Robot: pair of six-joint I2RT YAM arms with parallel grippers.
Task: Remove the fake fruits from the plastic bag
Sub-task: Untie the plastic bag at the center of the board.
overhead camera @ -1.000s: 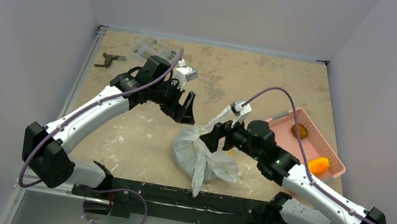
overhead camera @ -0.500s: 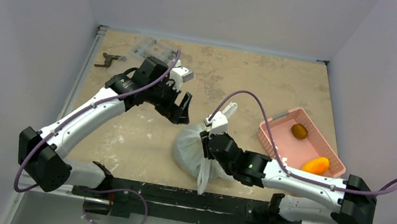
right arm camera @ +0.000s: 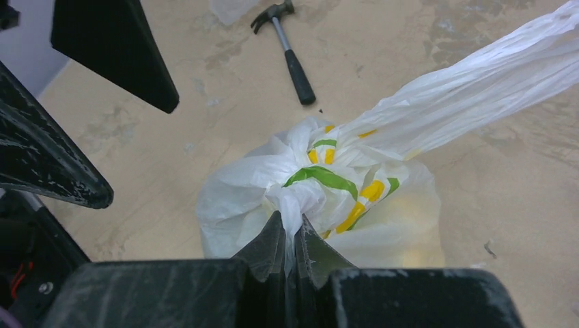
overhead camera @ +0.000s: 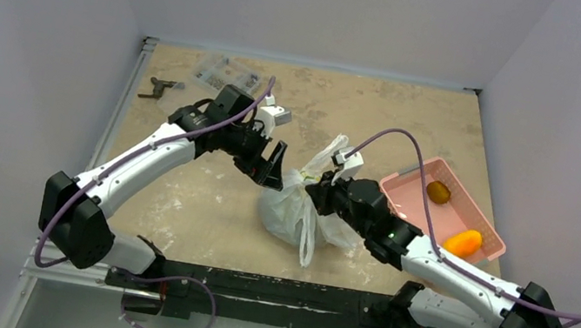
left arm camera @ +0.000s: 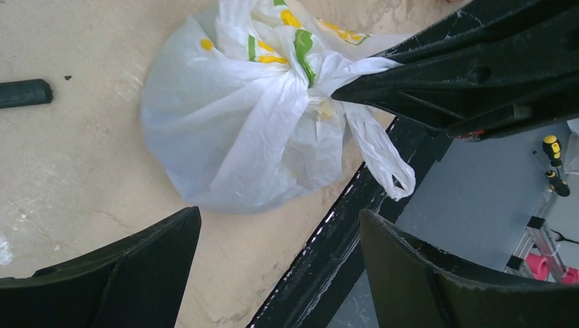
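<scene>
bagged fruits: hidden inside the plastic bag [overhead camera: 288, 212] under the right gripper [right arm camera: 290, 236]; number and kind cannot be told.
bag handle [right arm camera: 478, 89]: stretches up and away from the right gripper, cut off by the view's right edge.
left gripper [left arm camera: 278, 217]: both fingers cut off by its own view's bottom edge.
dark cylinder [left arm camera: 24, 92]: left of the left gripper, cut by the edge; unidentifiable.
clear packet [overhead camera: 222, 74]: beyond the left gripper; contents too small to read.
basket contents: brown fruit [overhead camera: 439, 192] and orange fruit [overhead camera: 466, 242] in the pink basket [overhead camera: 412, 168], right of the right gripper; kinds too small to tell.
</scene>
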